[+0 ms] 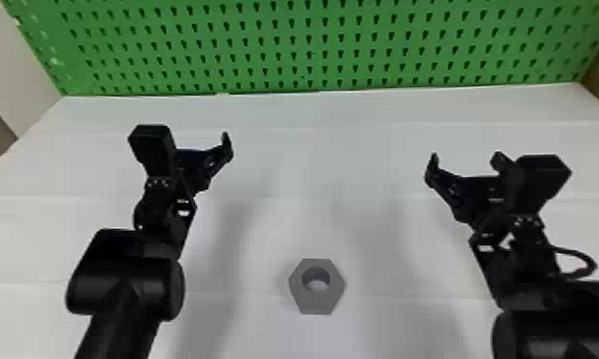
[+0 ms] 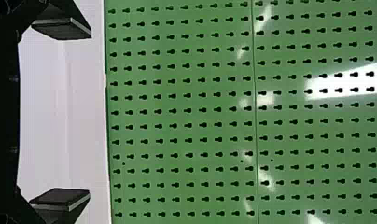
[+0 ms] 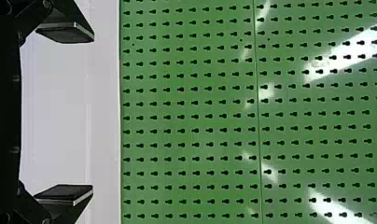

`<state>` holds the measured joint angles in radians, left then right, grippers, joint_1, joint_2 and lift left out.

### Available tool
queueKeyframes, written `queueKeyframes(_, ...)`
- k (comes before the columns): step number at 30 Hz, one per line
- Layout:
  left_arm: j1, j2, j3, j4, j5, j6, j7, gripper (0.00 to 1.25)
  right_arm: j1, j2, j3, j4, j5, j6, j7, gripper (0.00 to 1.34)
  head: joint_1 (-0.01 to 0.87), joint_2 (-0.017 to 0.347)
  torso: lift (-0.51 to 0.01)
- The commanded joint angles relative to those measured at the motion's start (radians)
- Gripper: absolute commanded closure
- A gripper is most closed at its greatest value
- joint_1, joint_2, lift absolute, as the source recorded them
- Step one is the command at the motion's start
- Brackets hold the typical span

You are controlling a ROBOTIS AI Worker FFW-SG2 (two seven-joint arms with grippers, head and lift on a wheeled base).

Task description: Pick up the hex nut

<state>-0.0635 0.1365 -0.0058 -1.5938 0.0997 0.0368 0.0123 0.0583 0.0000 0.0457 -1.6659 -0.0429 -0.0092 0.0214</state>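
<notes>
Hex nut (image 1: 316, 304) | gray, six-sided, round hole | left pincer (image 1: 195, 142) wide | right pincer (image 1: 466, 161) wide

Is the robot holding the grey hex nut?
No, the hex nut lies on the white table, apart from the left gripper and the right gripper.

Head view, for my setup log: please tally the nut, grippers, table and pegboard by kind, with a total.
Hex nut: 1
Grippers: 2 (left gripper, right gripper)
White table: 1
Green pegboard: 1
Total: 5
</notes>
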Motion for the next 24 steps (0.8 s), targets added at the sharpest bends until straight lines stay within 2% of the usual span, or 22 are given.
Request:
queueKeyframes(1,0.001,0.000,0.001,0.000,0.000,0.000,0.000,0.09,0.000,0.001,0.005,0.000,0.000,0.002,0.000,0.16,0.785,0.149,-0.089)
queueKeyframes(24,0.004,0.000,0.007,0.000,0.000,0.000,0.000,0.09,0.012,-0.002,0.049,-0.031,-0.019,0.040,0.000,0.16,0.785,0.149,-0.089)
